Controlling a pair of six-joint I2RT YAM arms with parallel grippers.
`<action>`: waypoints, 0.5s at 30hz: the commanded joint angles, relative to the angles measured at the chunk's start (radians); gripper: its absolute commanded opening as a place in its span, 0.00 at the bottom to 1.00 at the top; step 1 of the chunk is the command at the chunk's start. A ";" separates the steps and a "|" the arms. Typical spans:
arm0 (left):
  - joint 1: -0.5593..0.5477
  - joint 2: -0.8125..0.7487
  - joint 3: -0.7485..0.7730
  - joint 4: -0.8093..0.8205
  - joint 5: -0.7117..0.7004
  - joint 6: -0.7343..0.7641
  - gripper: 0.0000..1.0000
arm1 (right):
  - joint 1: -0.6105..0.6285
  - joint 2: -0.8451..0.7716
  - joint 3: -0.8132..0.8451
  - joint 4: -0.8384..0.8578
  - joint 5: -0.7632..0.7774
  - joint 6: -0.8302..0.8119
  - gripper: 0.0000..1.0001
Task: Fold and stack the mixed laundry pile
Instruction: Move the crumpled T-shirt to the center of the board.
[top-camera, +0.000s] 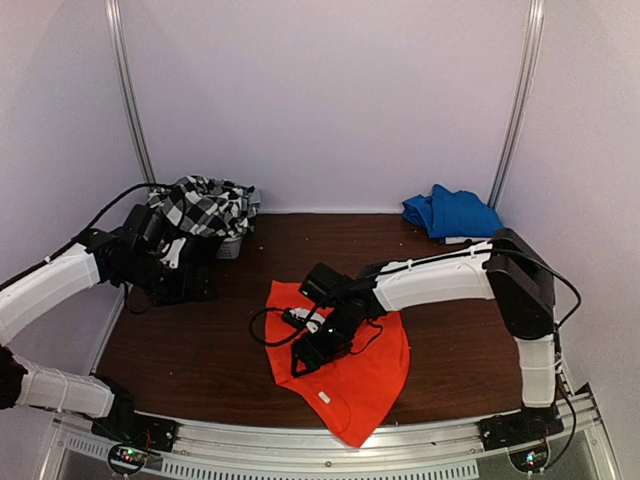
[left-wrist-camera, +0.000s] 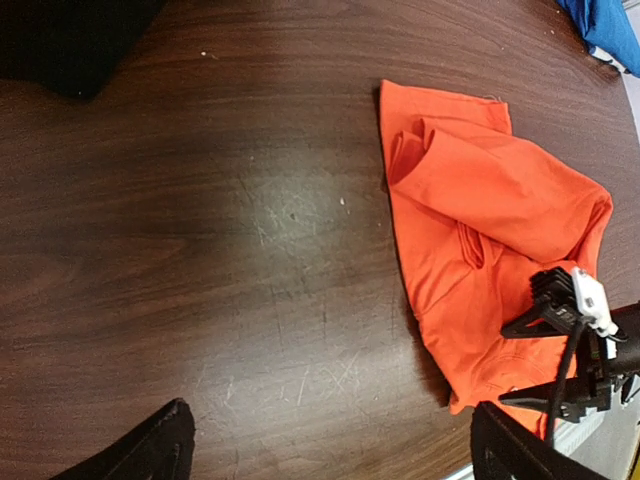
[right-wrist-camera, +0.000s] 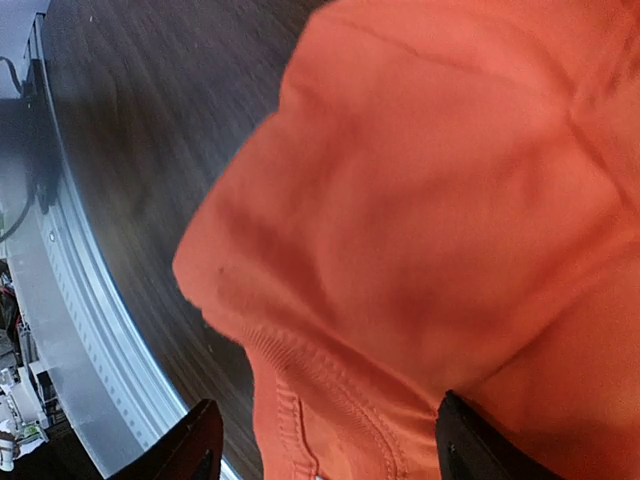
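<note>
Views differ here: only the overhead takes in the checked garment heaped on the basket back left; the left wrist view also shows the blue cloth back right. Orange shirt lies crumpled front-centre on the table, right gripper down on it. Its wrist camera goes close: stitched hem between fingers standing apart, bare wood showing beside one, nothing pinched. Left gripper, in its own view, spread wide above bare table, holding nothing.
</note>
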 joint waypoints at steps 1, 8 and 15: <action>0.045 0.022 0.013 0.014 0.074 0.083 0.98 | -0.048 -0.159 -0.264 -0.087 0.043 0.015 0.73; 0.048 0.095 0.015 0.074 0.158 0.152 0.96 | -0.246 -0.460 -0.530 -0.182 0.150 -0.008 0.73; 0.016 0.230 0.044 0.212 0.364 0.187 0.73 | -0.133 -0.489 -0.352 -0.068 0.178 -0.046 0.69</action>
